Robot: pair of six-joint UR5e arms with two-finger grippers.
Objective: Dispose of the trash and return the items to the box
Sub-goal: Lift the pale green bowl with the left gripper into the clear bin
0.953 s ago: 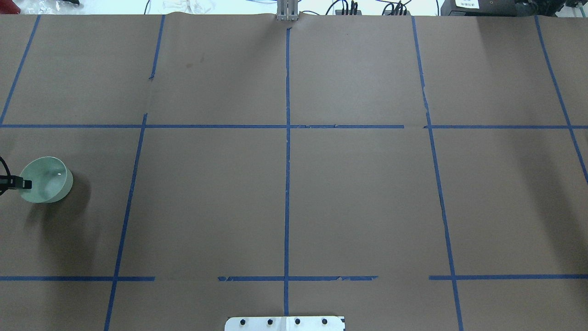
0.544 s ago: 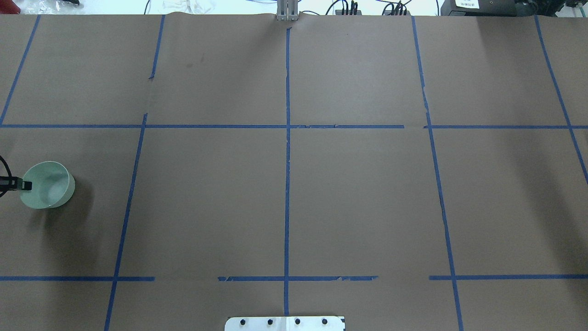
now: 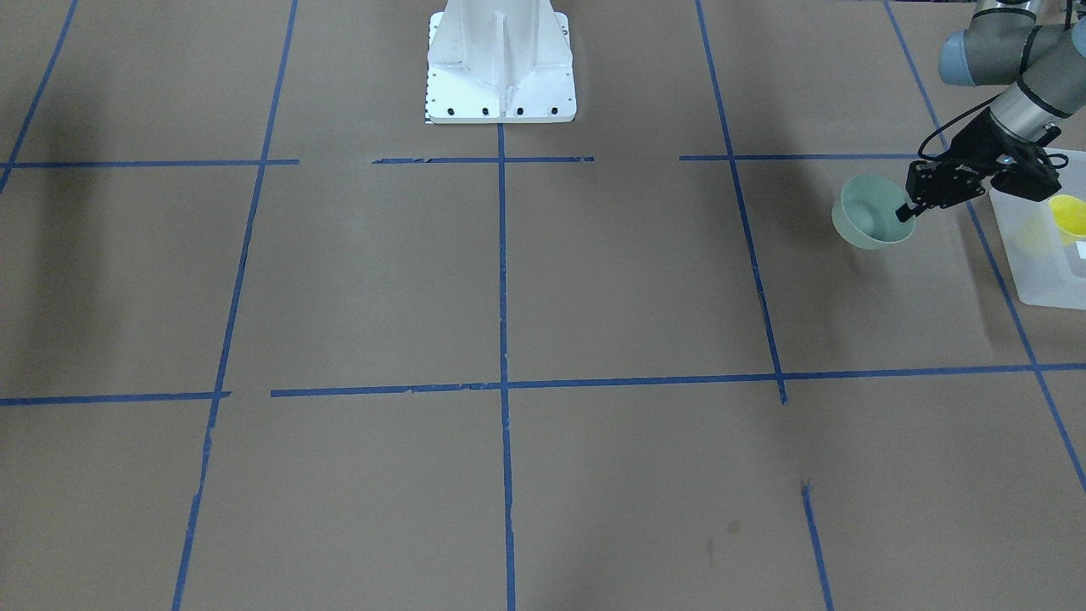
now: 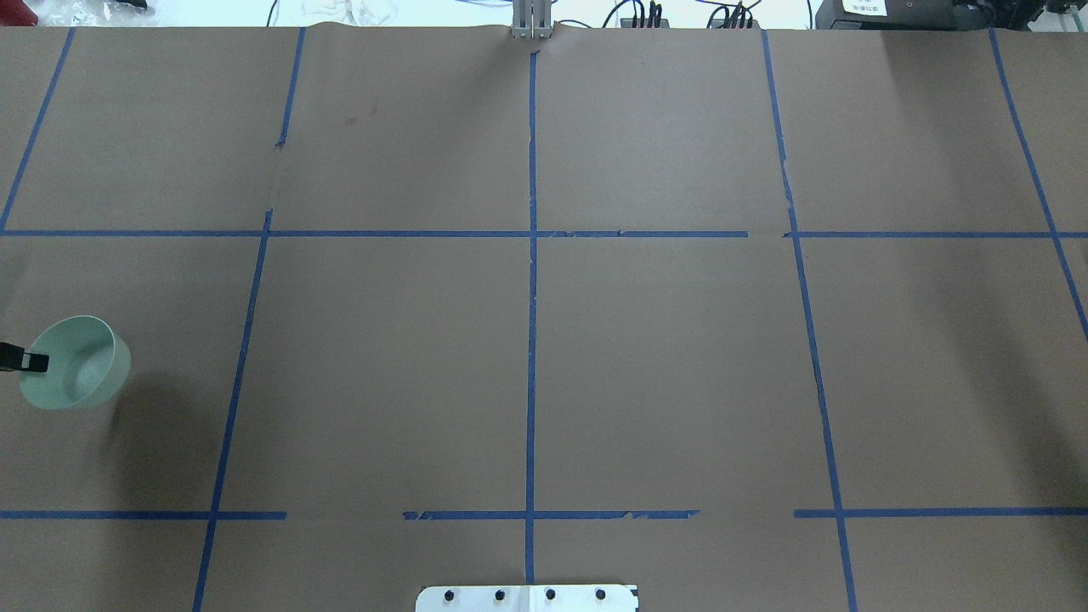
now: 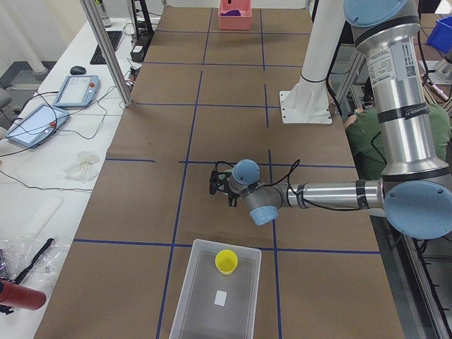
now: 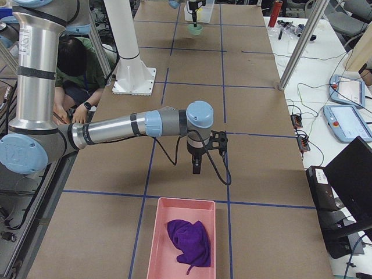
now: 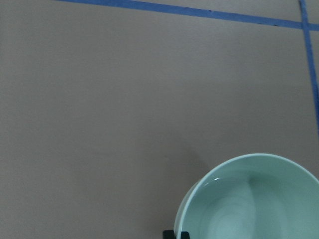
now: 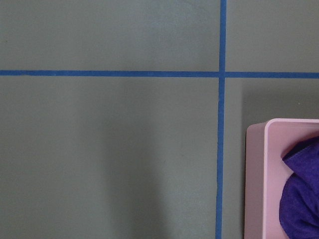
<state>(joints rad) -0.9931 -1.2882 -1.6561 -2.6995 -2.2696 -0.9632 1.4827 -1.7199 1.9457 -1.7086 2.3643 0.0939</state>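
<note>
Exterior front-facing shows the left gripper (image 3: 909, 207) clamped on the rim of the pale green bowl (image 3: 865, 225), which is tilted just beside the box (image 3: 1039, 276). The yellow cup (image 3: 1067, 217) sits inside that box. The right gripper (image 6: 197, 167) is open.

Brown paper covers the tabletop (image 4: 382, 357), and blue tape lines (image 4: 531, 340) divide it into large rectangles. A white bench (image 5: 95, 138) runs along its far edge, carrying teach pendants (image 5: 76, 90) and loose cables (image 4: 633, 15). An aluminium post (image 5: 106, 53) rises at the tabletop's edge. Soft shadows lie across the paper.
</note>
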